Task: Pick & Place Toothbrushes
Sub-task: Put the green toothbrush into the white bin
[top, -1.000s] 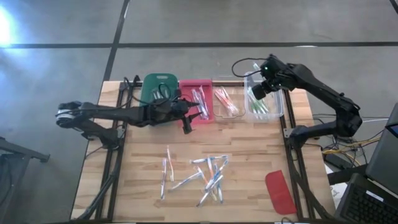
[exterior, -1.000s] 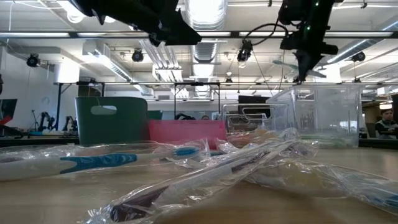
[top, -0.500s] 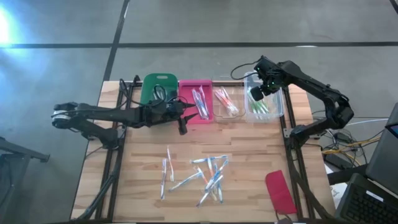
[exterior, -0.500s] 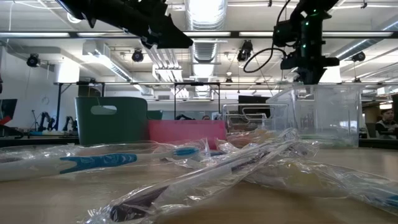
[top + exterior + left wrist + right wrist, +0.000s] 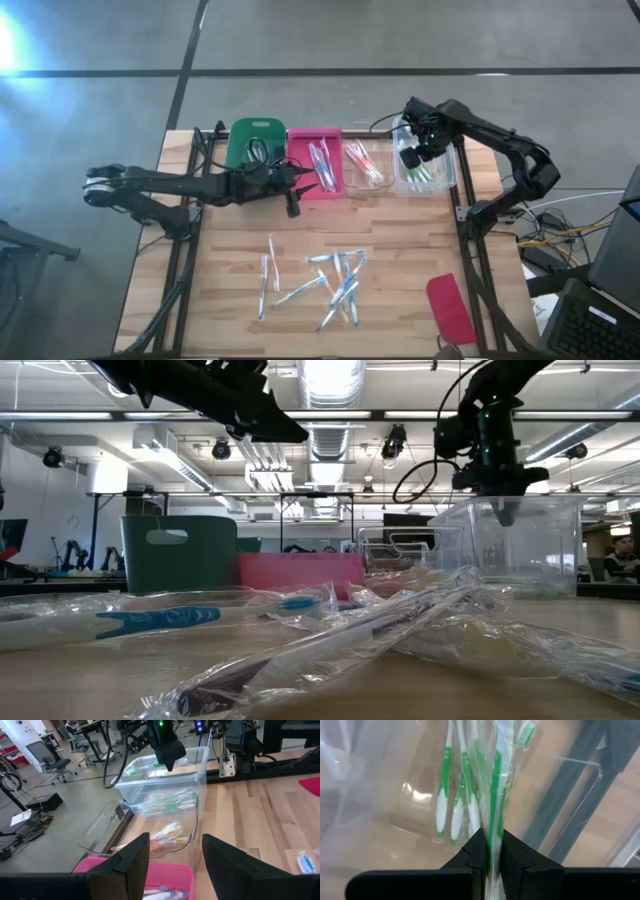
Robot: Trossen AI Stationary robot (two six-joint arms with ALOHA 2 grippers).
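Observation:
Several wrapped toothbrushes [image 5: 325,280] lie in a loose pile on the wooden table's near middle. My right gripper [image 5: 410,155] is over the clear bin [image 5: 445,170] at the far right, down at its rim [image 5: 503,512], and is shut on a wrapped green toothbrush [image 5: 495,780]. More green toothbrushes [image 5: 455,795] lie on the bin's floor. My left gripper [image 5: 294,196] hovers open and holding nothing at the pink bin's [image 5: 300,150] near left corner; in its wrist view the fingers [image 5: 172,865] point toward the row of bins. My right gripper pinches the green toothbrush's handle [image 5: 492,837] between its two fingers, through the clear wrapper. The fingers come from above, pointing down, and the brush lies level across them. Its head [image 5: 526,732] sticks out sideways over the clear bin; I cannot tell whether it touches the brushes there.
A green bin [image 5: 255,140], the pink bin with blue brushes, a clear tray of orange brushes [image 5: 365,165] and the clear bin stand in a row along the far edge. A flat red lid [image 5: 450,308] lies at the near right corner. Bare wood [image 5: 220,260] surrounds the pile.
My right gripper has moved down from above the clear bin to its rim, still shut on the green toothbrush. My left gripper has drawn back a little toward the table's left edge, staying open.

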